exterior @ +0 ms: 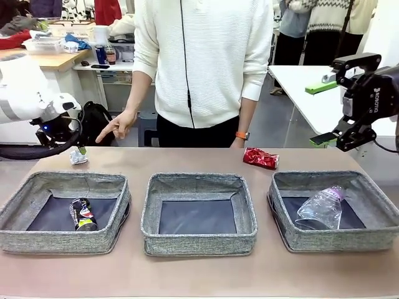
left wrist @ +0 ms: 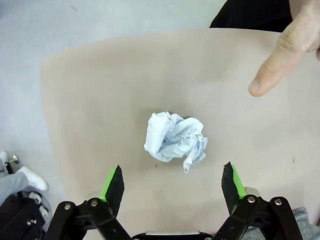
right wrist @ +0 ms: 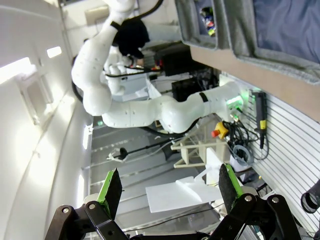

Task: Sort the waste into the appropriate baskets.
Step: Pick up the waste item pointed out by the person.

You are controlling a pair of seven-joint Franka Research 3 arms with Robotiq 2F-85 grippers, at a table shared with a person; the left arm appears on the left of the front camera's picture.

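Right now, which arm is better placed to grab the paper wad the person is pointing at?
Left. The left gripper hangs open just above the paper wad, framed between its fingers in its wrist view. The right gripper is raised near the right end of the table, open, pointing away.

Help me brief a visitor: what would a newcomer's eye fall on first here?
Three rectangular grey woven-fabric baskets line the tan table's near side, the left holding a dark drink can, the right a clear plastic bottle. Far left, the person's hand points toward a crumpled white paper wad, with the open left gripper poised over it. A crushed red can lies behind the right basket.
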